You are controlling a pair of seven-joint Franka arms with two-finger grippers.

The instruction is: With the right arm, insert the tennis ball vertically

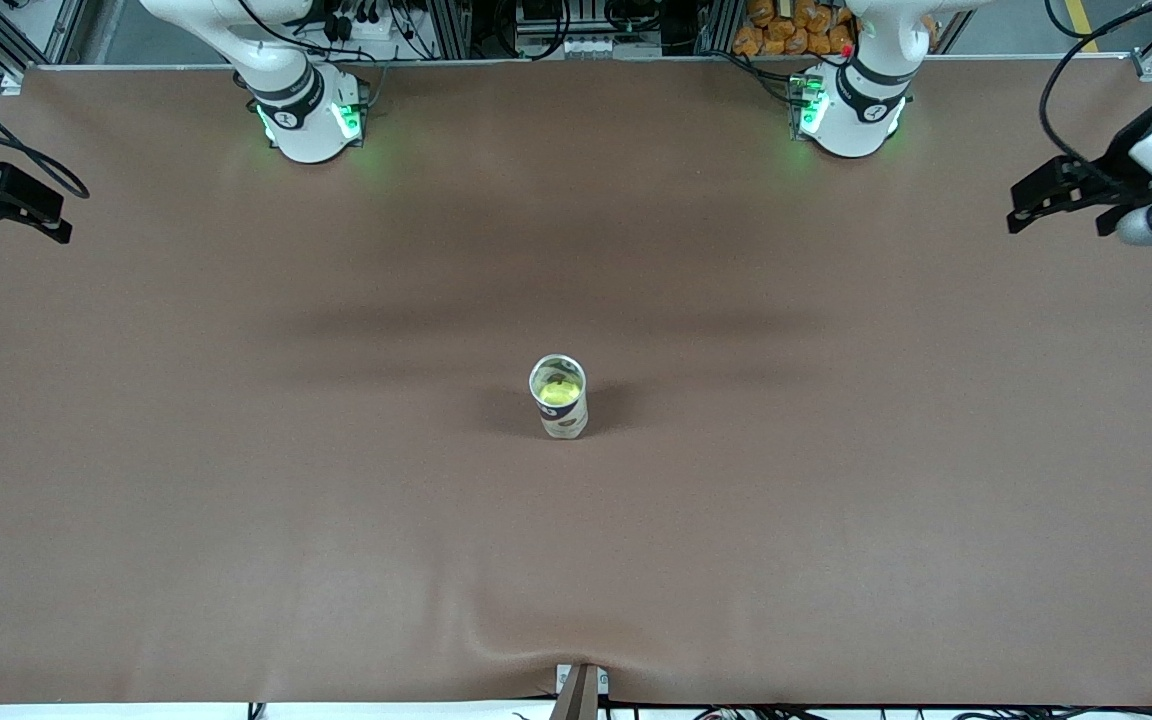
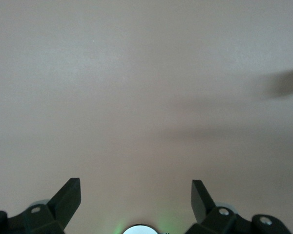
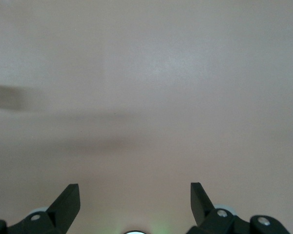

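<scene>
An upright tube can stands in the middle of the table with its mouth open upward. A yellow-green tennis ball sits inside it, just below the rim. My right gripper hangs open and holds nothing, over the table's edge at the right arm's end, well away from the can. In the right wrist view, my right gripper shows only bare table between its fingers. My left gripper is open over the left arm's end of the table. The left wrist view shows that gripper empty too.
The brown table cover is wrinkled near the front edge around a small bracket. Both arm bases stand along the edge farthest from the front camera, with cables and clutter past it.
</scene>
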